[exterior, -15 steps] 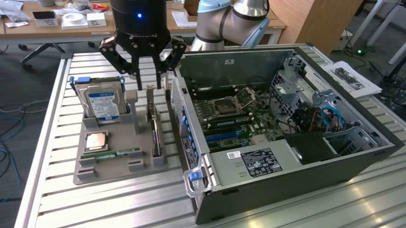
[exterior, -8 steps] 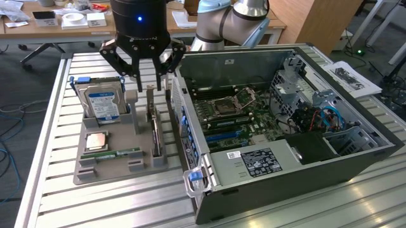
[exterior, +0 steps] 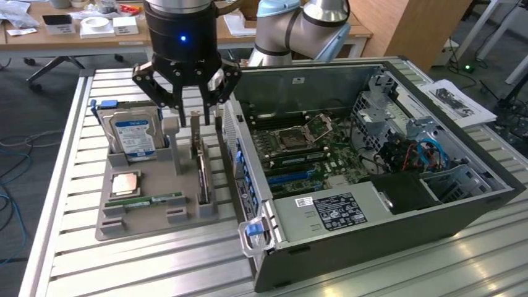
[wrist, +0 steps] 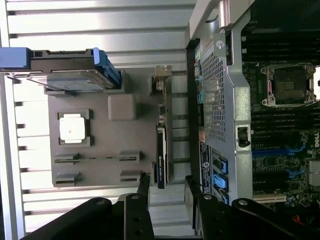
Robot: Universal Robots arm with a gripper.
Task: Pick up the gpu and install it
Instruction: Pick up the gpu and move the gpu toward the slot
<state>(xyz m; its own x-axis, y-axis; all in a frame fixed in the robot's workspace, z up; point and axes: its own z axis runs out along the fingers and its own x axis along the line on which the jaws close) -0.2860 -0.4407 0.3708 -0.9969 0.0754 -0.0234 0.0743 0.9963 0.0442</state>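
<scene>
The gpu (exterior: 201,168) stands on its long edge in a slot of the grey parts holder (exterior: 145,226), on the side nearest the open computer case (exterior: 462,204). From the wrist, the gpu (wrist: 161,150) is a dark thin card with a pale bracket at one end. My gripper (exterior: 196,116) hangs straight above the gpu's near half, a little above it. Its fingers (exterior: 180,110) are apart with nothing between them. In the wrist view the gripper (wrist: 167,189) is open and the card's end sits roughly in line with the gap.
The holder (wrist: 100,145) also carries an upright silver hard drive (exterior: 135,133), a processor chip (exterior: 125,184) and a memory stick (exterior: 154,200). The case lies open with its motherboard (exterior: 301,154) and blue slots showing. Its metal rear wall (wrist: 225,100) runs close beside the gpu.
</scene>
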